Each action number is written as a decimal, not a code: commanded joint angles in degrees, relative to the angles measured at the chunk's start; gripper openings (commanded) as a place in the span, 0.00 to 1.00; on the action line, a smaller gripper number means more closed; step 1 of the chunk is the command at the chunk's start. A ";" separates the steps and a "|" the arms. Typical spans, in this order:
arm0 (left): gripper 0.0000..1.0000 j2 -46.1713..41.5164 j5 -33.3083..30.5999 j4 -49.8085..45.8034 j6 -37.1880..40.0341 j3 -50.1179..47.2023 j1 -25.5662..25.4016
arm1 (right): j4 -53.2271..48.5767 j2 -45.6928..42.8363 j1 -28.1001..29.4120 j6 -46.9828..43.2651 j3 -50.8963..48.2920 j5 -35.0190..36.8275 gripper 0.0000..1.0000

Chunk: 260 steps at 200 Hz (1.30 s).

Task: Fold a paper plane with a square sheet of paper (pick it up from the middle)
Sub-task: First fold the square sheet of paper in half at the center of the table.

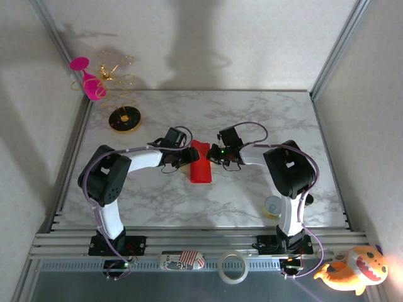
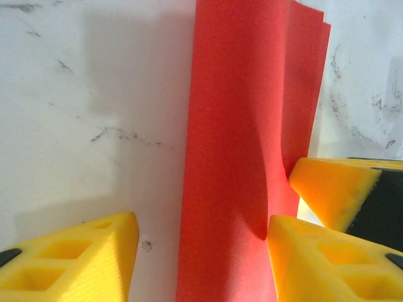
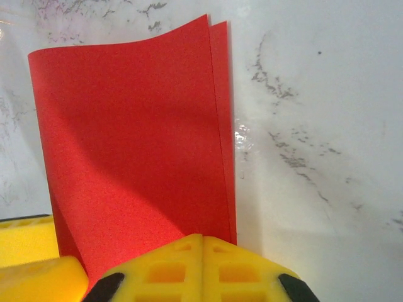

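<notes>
Orange plush toy is lounging at the near right corner. A roll of tape and a little striped thing are lying on the metal rail between the two arm bases. A bit further in, a small round cup-ish thing is sitting on the marble desk right beside the right arm.

Mid-desk is the main bit. The red sheet of paper is lying there folded over into a narrow rectangle, long side pointing away from the arms, and both arms are reaching in at it from either side.

The left gripper is sitting on the paper's left. In its wrist view the jaws are standing released and straddling the paper. One finger is sitting apart from it with bare desk between, and the other is touching its right edge.

The right gripper is on the other side with its jaws clenched tight together right at the paper's edge. Whether they're actually pinching a layer, I can't tell. The top layer is bowing up a little and the two edges aren't quite lining up.

Way at the back left, a gold wire stand is standing on the desk. A pink wine glass is hanging tilted just beyond it.
</notes>
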 commanded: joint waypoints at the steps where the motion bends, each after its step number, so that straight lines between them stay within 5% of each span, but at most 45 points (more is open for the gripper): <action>1: 0.53 0.20 1.49 -4.67 -0.53 0.32 -1.79 | -1.53 1.55 0.49 0.27 0.00 0.24 0.07; 73: 0.45 1.57 0.15 -6.35 1.57 0.06 -2.49 | -1.27 0.46 0.44 0.21 0.47 0.11 0.07; 113: 0.40 2.43 -2.35 -7.48 3.35 -0.33 -2.46 | 2.82 -4.42 0.28 -1.11 0.23 -1.19 0.17; 182: 0.38 4.37 -5.23 -8.65 5.96 -0.30 -2.41 | 6.03 -17.37 -3.64 -2.13 -9.62 10.20 0.39; 260: 0.37 7.27 -7.34 -9.63 7.94 -1.73 -2.41 | 5.62 -24.60 -9.17 -1.43 -17.21 15.85 0.42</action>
